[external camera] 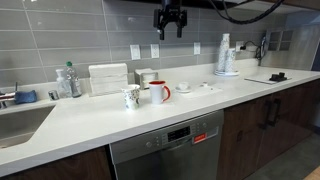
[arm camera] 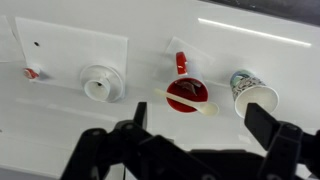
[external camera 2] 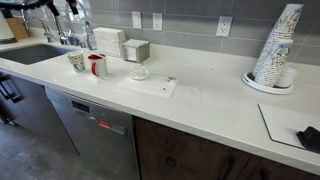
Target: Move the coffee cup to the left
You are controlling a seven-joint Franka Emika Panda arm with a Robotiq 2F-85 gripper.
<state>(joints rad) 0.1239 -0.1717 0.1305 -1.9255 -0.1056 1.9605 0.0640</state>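
Note:
The coffee cup (external camera: 131, 96) is a small pale patterned paper cup standing upright on the white counter, right beside a white mug with red handle and rim (external camera: 158, 92). Both also show in an exterior view, cup (external camera 2: 76, 62) and red mug (external camera 2: 96, 65). In the wrist view I look straight down on the cup (arm camera: 255, 95) at the right and the red mug (arm camera: 187, 95) with a pale spoon lying across it. My gripper (external camera: 170, 28) hangs high above the counter, open and empty; its fingers (arm camera: 197, 125) spread wide in the wrist view.
A small white saucer (external camera: 183, 88) sits on a white mat (arm camera: 70, 50). A napkin dispenser (external camera: 108, 78) and bottle (external camera: 68, 80) stand by the wall, with a sink (external camera: 20, 120) beyond. A paper cup stack (external camera 2: 275, 50) stands far along the counter.

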